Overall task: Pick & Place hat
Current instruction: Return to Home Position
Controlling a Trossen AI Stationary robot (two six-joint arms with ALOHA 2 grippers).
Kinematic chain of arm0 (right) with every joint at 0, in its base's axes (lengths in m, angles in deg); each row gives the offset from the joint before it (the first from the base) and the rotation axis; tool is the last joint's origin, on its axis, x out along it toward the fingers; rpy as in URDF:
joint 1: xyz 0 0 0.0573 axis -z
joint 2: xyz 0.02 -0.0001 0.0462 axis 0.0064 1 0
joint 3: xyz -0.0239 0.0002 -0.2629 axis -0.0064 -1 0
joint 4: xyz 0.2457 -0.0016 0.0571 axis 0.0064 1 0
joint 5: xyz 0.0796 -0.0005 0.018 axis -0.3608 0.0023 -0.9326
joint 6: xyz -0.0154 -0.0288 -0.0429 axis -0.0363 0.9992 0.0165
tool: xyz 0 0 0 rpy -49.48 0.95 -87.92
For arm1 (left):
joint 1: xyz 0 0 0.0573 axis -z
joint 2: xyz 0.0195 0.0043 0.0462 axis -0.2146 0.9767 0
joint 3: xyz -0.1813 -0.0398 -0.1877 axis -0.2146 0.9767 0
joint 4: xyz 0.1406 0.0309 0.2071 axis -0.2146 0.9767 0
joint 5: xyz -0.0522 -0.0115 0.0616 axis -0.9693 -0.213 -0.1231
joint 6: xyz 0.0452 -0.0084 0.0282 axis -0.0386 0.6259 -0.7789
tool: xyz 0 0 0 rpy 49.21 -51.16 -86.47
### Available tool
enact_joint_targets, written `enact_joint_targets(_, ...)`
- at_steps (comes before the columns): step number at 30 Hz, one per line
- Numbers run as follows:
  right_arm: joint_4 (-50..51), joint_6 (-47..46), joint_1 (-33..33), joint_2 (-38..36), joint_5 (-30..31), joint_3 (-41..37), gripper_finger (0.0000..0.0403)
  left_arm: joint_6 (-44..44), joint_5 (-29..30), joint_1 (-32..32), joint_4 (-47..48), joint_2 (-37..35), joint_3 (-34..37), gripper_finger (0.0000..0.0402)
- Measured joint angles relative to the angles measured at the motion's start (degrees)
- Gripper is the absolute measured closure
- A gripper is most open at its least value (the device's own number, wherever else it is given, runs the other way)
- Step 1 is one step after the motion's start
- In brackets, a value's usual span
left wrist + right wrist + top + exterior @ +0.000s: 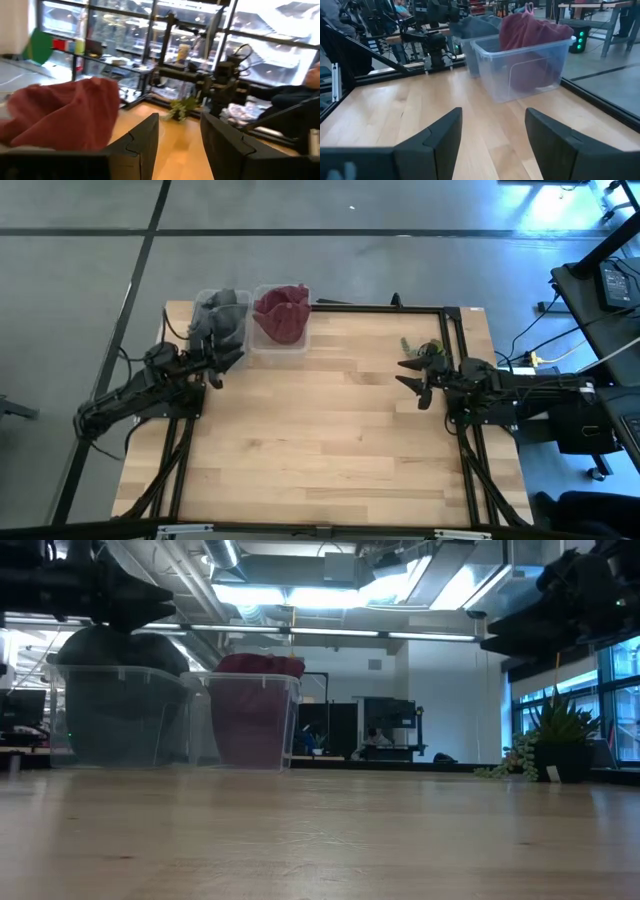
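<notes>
The job looks done: gray caps [222, 315] fill the left bin [203, 301], red caps [282, 315] the right bin [283, 349]; left claw [226, 367], beside the bins, and right claw [403, 374], across the counter [320, 440], gape apart, empty; only homing seems left.

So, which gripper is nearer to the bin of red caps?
Left. The left gripper sits near the red-cap bin, at the gray-cap bin beside it; the right gripper is across the table.
</notes>
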Motion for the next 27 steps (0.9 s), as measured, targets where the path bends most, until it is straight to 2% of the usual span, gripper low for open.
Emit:
enact_joint_targets(4, 1.76, -0.36, 0.0, -1.14, -0.01, 0.0, 0.0186, -2.45, 4.89, 2.98, 0.99, 0.0, 0.0, 0.0261)
enact_joint_targets(11, 6.78, -2.72, 0.0, -1.47, 0.87, 0.0, 0.0186, -4.68, 7.48, 8.95, 0.06, 0.03, 0.0, 0.026)
enact_joint_targets(15, 5.65, -1.72, 0.01, -2.47, 2.57, 0.0, 0.0186, -5.07, 9.49, 12.96, 1.06, 0.68, 0.0, 0.0258)
enact_joint_targets(20, 7.05, -0.34, 0.0, -7.23, 3.05, 0.0, 0.0186, -5.83, 13.6, 16.47, 4.93, 0.83, 0.0, 0.0261)
enact_joint_targets(27, 11.77, 0.56, 0.0, -15.75, 3.07, 0.0, 0.0186, -5.16, 18.06, 18.22, 9.16, 0.14, 0.0, 0.0263)
